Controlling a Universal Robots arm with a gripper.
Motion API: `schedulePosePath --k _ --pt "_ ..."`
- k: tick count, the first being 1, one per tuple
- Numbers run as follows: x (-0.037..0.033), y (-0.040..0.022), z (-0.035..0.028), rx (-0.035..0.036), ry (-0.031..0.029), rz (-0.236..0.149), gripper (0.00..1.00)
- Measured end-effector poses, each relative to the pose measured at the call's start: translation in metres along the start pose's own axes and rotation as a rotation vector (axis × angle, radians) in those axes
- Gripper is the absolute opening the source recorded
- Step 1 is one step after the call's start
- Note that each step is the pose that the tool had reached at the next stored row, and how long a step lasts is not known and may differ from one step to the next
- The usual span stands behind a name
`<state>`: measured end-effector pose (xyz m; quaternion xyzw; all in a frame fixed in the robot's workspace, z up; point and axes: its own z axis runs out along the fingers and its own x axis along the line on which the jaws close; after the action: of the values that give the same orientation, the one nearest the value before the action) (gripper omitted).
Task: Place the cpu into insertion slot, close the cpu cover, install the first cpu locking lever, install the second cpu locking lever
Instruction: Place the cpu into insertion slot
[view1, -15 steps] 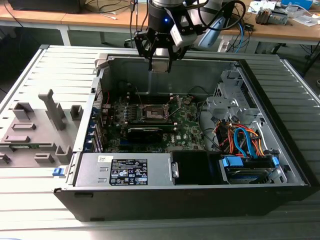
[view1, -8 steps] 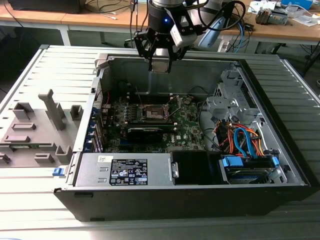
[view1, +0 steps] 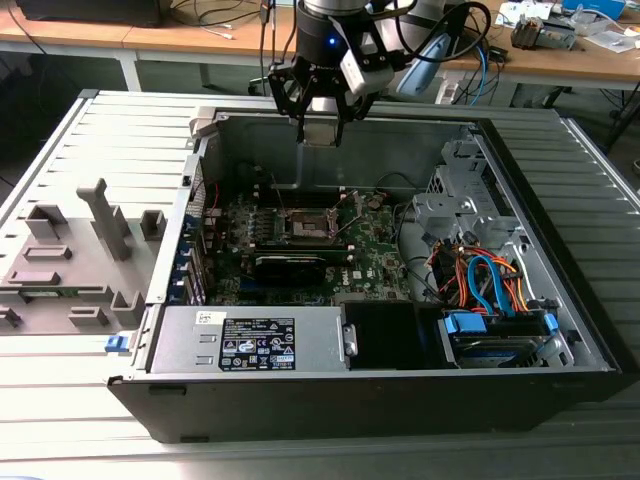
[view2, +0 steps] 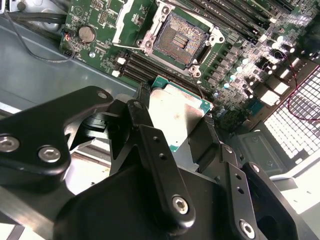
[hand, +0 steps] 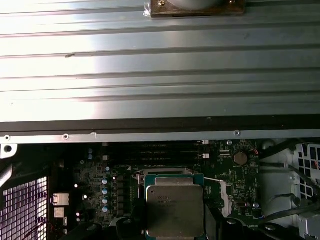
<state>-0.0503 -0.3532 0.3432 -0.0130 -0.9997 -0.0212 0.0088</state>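
Two opposite edges of the cpu (view2: 176, 114) sit clamped in our gripper (view1: 320, 128) above the case (view1: 400, 395) rim, apart from the open insertion slot (view2: 180, 37); we judge it light, rigid, fragile underneath.

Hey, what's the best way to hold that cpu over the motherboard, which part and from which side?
By two opposite edges, coming from above its metal top, as the hand grips the cpu now. It is thin, flat and square, so only the edges give a pinch, and the underside is left free to face the open socket.
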Motion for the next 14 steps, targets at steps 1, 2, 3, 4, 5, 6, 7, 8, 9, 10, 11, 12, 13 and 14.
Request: schedulePosePath --k 1,2,3,4,5,6,7,8,9,10,11,12,13,14 --pt "0.0000 0.0000 0.0001 0.0001 0.0000 0.000 0.55" --pt "0.0000 -0.0001 0.0001 0.0001 0.0000 0.000 0.55" --pt "0.0000 -0.0001 0.0002 0.0000 0.0000 0.000 0.55" --pt "0.0000 -0.0002 0.0003 0.0000 0.0000 0.000 0.55" --pt "0.0000 -0.0003 0.0004 0.0000 0.0000 0.000 0.55" --pt "0.0000 -0.0004 0.0006 -0.0001 -0.0001 0.000 0.55" --pt "0.0000 -0.0006 0.0007 -0.0001 -0.0001 0.000 0.55" --pt "0.0000 -0.0009 0.0008 0.0002 0.0001 0.000 0.55" --pt "-0.0001 -0.0008 0.0010 -0.0001 0.0000 0.000 0.55" --pt "-0.0001 -0.0008 0.0012 -0.0001 0.0000 0.000 0.55" --pt "-0.0001 -0.0008 0.0012 -0.0001 0.0000 0.000 0.55" --pt "-0.0001 -0.0009 0.0014 -0.0001 0.0000 0.000 0.55" --pt "-0.0001 -0.0009 0.0019 -0.0002 -0.0001 0.000 0.55" --pt "-0.0001 -0.0009 0.0021 -0.0002 -0.0001 0.000 0.55"
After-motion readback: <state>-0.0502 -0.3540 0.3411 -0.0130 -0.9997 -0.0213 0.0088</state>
